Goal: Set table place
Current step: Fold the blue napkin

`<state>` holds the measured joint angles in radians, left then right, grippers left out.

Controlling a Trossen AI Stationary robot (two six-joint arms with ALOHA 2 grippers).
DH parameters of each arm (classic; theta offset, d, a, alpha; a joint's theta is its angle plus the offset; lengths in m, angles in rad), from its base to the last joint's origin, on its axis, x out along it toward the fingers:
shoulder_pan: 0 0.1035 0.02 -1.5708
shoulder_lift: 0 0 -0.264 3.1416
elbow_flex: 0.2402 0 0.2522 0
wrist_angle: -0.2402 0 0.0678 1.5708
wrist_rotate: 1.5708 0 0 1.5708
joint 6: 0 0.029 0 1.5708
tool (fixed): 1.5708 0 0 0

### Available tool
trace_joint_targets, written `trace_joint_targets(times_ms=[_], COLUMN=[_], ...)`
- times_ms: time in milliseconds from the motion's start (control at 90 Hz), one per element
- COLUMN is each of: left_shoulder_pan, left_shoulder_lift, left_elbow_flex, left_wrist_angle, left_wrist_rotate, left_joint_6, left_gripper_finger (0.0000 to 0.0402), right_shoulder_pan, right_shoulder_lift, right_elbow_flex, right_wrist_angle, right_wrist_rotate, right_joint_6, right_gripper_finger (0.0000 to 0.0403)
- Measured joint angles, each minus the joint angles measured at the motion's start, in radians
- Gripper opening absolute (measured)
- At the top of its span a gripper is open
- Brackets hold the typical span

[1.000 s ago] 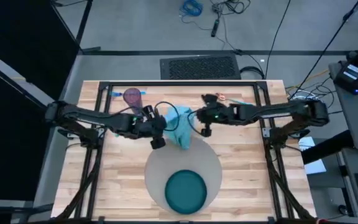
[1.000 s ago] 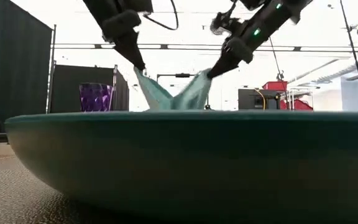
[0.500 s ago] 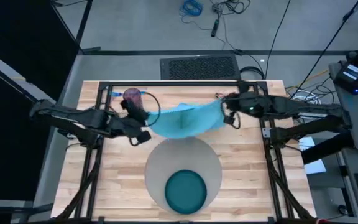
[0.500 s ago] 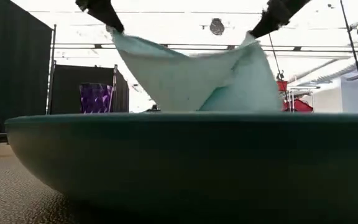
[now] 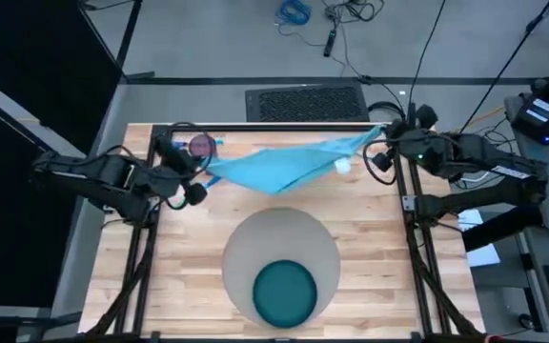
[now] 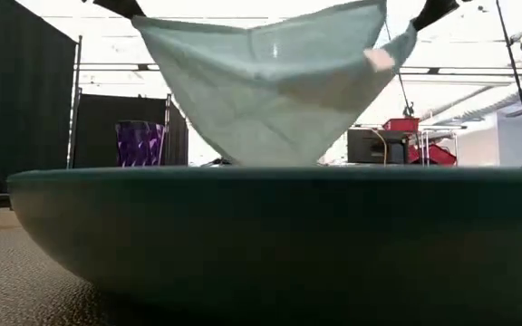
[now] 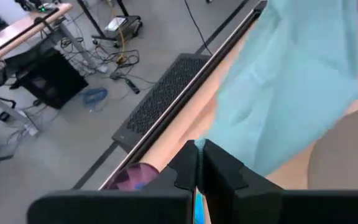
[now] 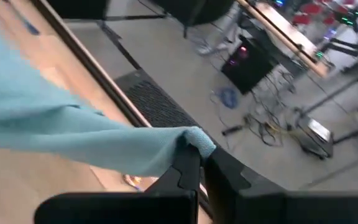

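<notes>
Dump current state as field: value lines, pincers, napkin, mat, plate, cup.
left pincer: shut on one napkin corner, above table's left side
right pincer: shut on the opposite corner, above table's right side
napkin: light blue, stretched between both arms, sagging mid-span
placemat: grey, round, flat on table
plate: dark teal, on placemat's near part
cup: purple, back left

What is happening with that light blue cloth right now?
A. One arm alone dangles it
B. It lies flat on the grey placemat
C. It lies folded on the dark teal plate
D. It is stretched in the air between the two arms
D: the light blue cloth napkin spans between the left gripper and the right gripper, each pinching a corner, above the table.
</notes>
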<state>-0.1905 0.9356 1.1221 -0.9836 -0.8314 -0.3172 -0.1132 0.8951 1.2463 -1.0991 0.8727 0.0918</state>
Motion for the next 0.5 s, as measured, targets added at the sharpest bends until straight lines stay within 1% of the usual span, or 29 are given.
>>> trace_joint_targets(times_ms=[56, 189, 356, 500], left_shoulder_pan=[0.000, 0.000, 0.001, 0.001], left_shoulder_lift=[-0.002, 0.003, 0.011, 0.010], left_elbow_flex=[0.000, 0.000, 0.000, 0.000], left_wrist_angle=[-0.015, -0.031, -0.030, -0.030], left_wrist_rotate=[0.000, 0.000, 0.000, 0.000], left_joint_6=[-0.015, -0.019, -0.019, -0.019], left_gripper_finger=[0.0000, 0.0000, 0.0000, 0.0000], right_shoulder_pan=[-0.011, -0.055, -0.139, -0.215], right_shoulder_lift=[-0.001, 0.004, 0.014, 0.021], right_elbow_flex=[0.002, 0.002, 0.002, 0.002], right_wrist_angle=[-0.015, -0.056, -0.091, -0.090], right_wrist_rotate=[0.018, 0.015, 0.010, -0.069], right_joint_6=[0.027, 0.085, 0.156, 0.134], right_gripper_finger=[0.0000, 0.0000, 0.0000, 0.0000])
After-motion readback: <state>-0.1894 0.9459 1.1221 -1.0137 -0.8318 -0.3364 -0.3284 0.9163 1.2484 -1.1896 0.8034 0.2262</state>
